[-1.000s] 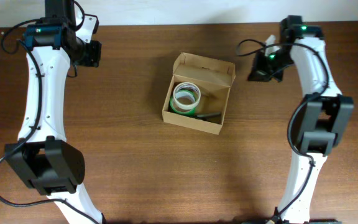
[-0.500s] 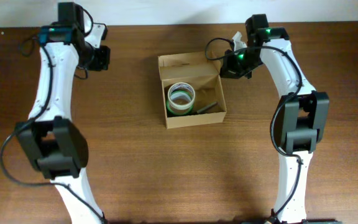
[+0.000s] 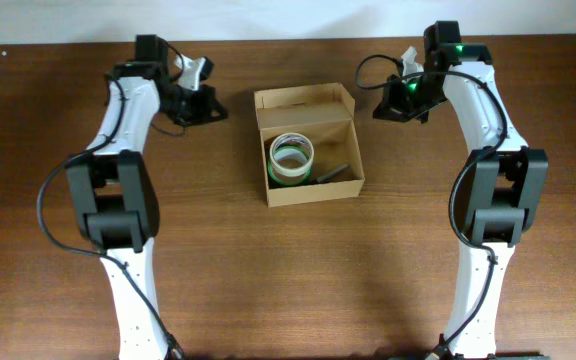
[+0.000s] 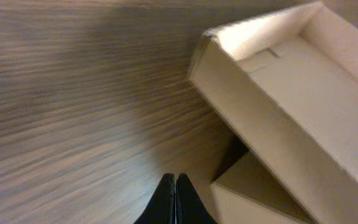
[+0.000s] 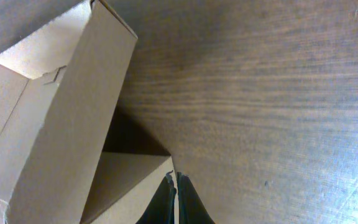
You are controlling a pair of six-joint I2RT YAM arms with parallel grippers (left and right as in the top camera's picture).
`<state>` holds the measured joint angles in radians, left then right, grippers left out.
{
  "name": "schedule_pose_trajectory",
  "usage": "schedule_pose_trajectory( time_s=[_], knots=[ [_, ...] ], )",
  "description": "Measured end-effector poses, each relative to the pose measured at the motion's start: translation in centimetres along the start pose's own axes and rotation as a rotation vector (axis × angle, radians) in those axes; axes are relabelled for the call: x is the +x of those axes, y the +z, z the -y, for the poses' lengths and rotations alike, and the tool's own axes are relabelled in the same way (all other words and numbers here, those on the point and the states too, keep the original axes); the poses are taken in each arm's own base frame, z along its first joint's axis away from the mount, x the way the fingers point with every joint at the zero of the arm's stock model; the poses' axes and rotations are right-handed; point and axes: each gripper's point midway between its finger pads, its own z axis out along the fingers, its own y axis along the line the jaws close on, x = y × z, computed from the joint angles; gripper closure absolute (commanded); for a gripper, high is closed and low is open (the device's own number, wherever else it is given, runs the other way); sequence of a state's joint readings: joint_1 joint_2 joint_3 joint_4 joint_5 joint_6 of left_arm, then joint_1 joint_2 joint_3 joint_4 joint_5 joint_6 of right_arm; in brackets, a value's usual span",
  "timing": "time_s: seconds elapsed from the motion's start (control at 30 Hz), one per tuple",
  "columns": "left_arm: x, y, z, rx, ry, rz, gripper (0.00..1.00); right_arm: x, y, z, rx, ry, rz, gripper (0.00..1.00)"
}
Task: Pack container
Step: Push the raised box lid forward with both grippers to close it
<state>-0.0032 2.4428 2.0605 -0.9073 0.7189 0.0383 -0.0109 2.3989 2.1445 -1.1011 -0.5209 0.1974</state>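
The container (image 3: 313, 193) is a tan cardboard box in the middle of the table. Its flap lid (image 3: 303, 100) stands open at the back. Inside lie stacked tape rolls (image 3: 293, 157) and a dark pen-like object (image 3: 332, 172). My left gripper (image 3: 218, 105) is shut and empty, left of the lid and apart from it. In the left wrist view the gripper (image 4: 174, 198) points at the table beside the box (image 4: 303, 81). My right gripper (image 3: 378, 108) is shut, just right of the lid. In the right wrist view the gripper (image 5: 176, 199) sits at a corner of the box (image 5: 61, 112).
The brown wooden table (image 3: 288, 280) runs up to a white wall at the back. Both arms reach in from the front and bend toward the box's back corners. Nothing else lies on the table.
The box turned and shifted left early on, then stayed put. My left gripper has swung right toward the lid. My right gripper came in to the lid, then backed off slightly right.
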Motion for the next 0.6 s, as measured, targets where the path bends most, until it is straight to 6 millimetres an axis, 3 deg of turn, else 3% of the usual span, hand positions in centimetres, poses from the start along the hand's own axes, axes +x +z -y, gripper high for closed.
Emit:
schedule_pose_trajectory(
  time_s=[0.27,0.43,0.6],
  knots=[
    [1.3,4.5,2.9,0.162,-0.009,-0.054,0.98,-0.3,0.2,0.0,-0.003,-0.050,0.011,0.96],
    [1.4,5.2,2.9,0.187,-0.026,-0.057,0.98,0.1,1.4,0.4,-0.021,-0.052,-0.018,0.96],
    [-0.1,5.5,2.8,0.196,0.014,-0.002,0.98,-0.3,2.5,-0.5,-0.106,-0.103,-0.014,0.96]
  ],
)
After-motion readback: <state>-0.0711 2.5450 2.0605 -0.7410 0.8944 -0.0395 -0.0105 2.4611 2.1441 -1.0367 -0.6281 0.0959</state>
